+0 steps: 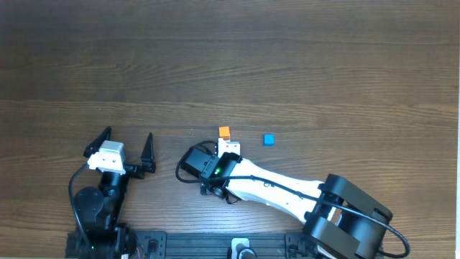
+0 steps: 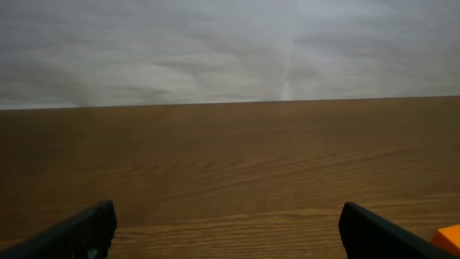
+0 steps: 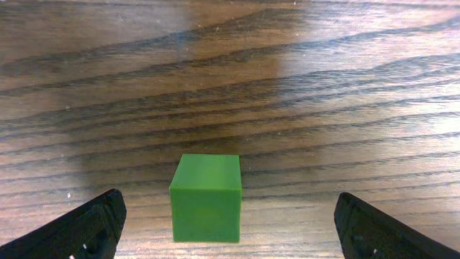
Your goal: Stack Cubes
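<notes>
A green cube (image 3: 206,198) sits on the wooden table between the spread fingers of my right gripper (image 3: 228,216), which is open and not touching it. Seen from above, the right gripper (image 1: 219,155) hangs at the table's middle and covers the green cube. An orange cube (image 1: 224,132) lies just beyond it, and a blue cube (image 1: 269,139) rests a little to the right. My left gripper (image 1: 129,138) is open and empty at the left, near its base. A corner of the orange cube (image 2: 447,237) appears beside the left gripper (image 2: 226,226).
The wooden table (image 1: 230,57) stretches bare across its far half. The right arm (image 1: 287,193) lies diagonally from the bottom right toward the middle. A pale wall (image 2: 230,43) stands behind the table.
</notes>
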`<state>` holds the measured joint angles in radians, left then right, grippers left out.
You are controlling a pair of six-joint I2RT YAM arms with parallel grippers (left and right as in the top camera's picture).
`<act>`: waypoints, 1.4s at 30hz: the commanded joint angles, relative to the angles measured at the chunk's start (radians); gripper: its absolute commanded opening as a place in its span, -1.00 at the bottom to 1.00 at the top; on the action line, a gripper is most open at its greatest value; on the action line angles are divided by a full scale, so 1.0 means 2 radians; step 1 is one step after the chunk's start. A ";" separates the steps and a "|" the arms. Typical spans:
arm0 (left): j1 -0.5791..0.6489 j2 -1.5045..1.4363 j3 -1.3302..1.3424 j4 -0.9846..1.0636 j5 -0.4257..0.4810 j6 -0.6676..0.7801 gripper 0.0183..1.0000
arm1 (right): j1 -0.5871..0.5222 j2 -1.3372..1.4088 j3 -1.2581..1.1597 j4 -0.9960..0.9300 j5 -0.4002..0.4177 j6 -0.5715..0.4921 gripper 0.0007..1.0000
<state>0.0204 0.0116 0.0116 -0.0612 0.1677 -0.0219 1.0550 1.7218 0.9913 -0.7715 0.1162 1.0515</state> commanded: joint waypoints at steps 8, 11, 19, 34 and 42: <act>0.002 -0.004 -0.003 0.000 -0.004 0.007 1.00 | 0.007 0.015 0.008 0.010 0.012 0.009 0.62; 0.002 -0.004 -0.003 0.000 -0.004 0.007 1.00 | 0.007 0.016 0.008 0.010 0.013 0.009 0.49; 0.002 -0.004 -0.003 0.000 -0.004 0.007 1.00 | 0.012 0.016 0.008 0.010 0.018 0.009 0.35; 0.002 -0.003 -0.003 0.000 -0.004 0.007 1.00 | 0.013 0.031 0.008 0.024 0.015 0.009 0.18; 0.002 -0.003 -0.003 0.000 -0.004 0.007 1.00 | 0.013 0.031 0.008 0.029 0.015 0.009 0.07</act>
<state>0.0204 0.0116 0.0116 -0.0612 0.1677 -0.0219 1.0729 1.7752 0.9916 -0.7166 0.1310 1.0657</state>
